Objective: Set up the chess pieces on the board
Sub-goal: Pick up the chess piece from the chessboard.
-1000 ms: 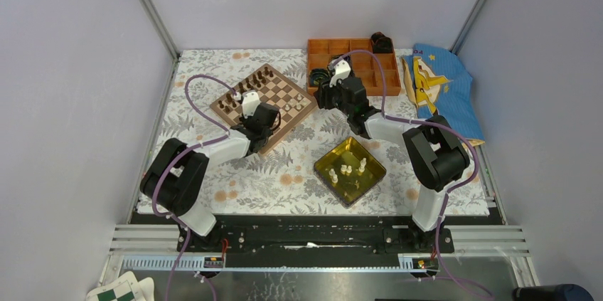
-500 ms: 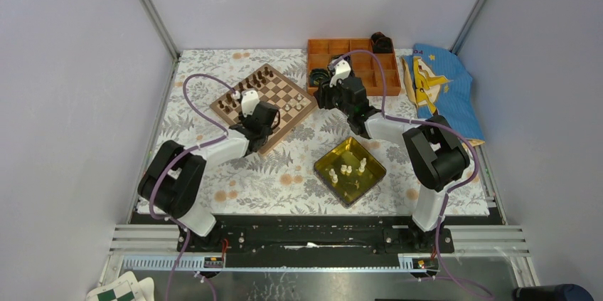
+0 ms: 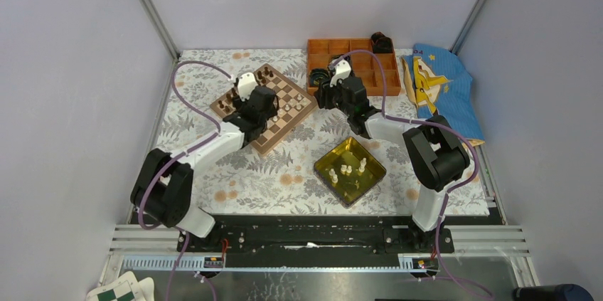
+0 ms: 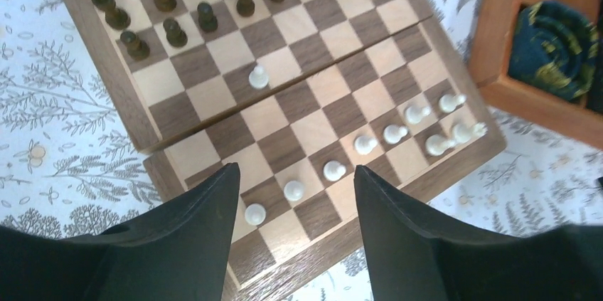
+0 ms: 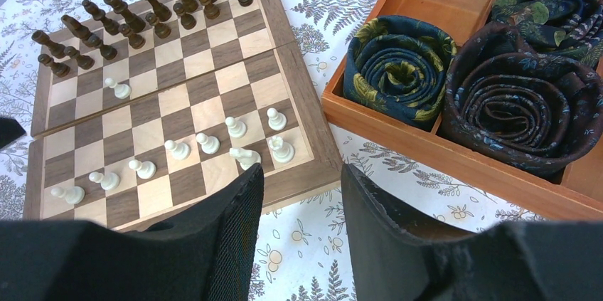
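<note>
The wooden chessboard (image 3: 291, 94) lies at the back left. Dark brown pieces (image 4: 206, 2) fill its far rows. Cream pawns (image 4: 334, 170) stand in a diagonal row near its front edge, with a knight (image 4: 441, 145) and a rook (image 4: 469, 131) behind them. One lone cream pawn (image 4: 259, 77) stands mid-board. My left gripper (image 4: 295, 173) is open and empty, hovering over the board's near rows (image 3: 267, 110). My right gripper (image 5: 302, 173) is open and empty over the tablecloth beside the board's right corner (image 3: 321, 98). Several cream pieces (image 3: 346, 170) lie in the yellow tray (image 3: 373, 162).
An orange compartment box (image 3: 355, 77) holding rolled ties (image 5: 402, 66) stands right of the board, close to my right gripper. A blue printed bag (image 3: 441, 87) lies at the back right. Metal frame posts and grey walls enclose the table.
My left gripper has moved from the board's near corner up and farther over the board. The right arm has not moved.
</note>
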`<move>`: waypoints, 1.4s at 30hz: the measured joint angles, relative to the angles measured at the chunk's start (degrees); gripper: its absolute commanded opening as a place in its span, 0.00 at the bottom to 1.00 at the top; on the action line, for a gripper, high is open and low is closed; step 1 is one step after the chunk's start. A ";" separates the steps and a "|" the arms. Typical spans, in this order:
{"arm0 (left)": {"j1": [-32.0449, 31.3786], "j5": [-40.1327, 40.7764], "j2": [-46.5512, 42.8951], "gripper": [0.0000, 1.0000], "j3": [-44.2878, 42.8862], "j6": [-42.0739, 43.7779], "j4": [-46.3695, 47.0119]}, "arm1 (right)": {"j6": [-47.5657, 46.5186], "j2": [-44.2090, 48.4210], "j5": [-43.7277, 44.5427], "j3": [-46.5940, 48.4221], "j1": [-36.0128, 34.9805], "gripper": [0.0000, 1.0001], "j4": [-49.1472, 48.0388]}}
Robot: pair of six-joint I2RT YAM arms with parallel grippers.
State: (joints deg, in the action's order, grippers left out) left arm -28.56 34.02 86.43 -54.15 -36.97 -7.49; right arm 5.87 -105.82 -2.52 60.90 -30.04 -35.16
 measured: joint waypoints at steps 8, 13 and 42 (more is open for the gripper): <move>7.58 -2.38 1.40 0.69 -5.92 0.59 0.02 | 0.02 0.00 -0.02 0.00 0.26 0.53 0.00; 11.28 -4.57 5.29 0.67 -7.54 1.53 0.20 | 0.04 0.00 -0.04 0.00 0.57 0.53 0.00; 14.36 -13.33 17.79 0.63 -11.50 8.70 4.61 | 1.14 -3.13 -0.17 1.95 1.64 0.53 -0.11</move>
State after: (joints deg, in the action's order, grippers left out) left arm -14.20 20.69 104.22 -65.65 -28.27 -2.87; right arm 7.01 -108.95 -2.70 62.85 -28.40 -35.27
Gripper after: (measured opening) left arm 0.640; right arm 0.525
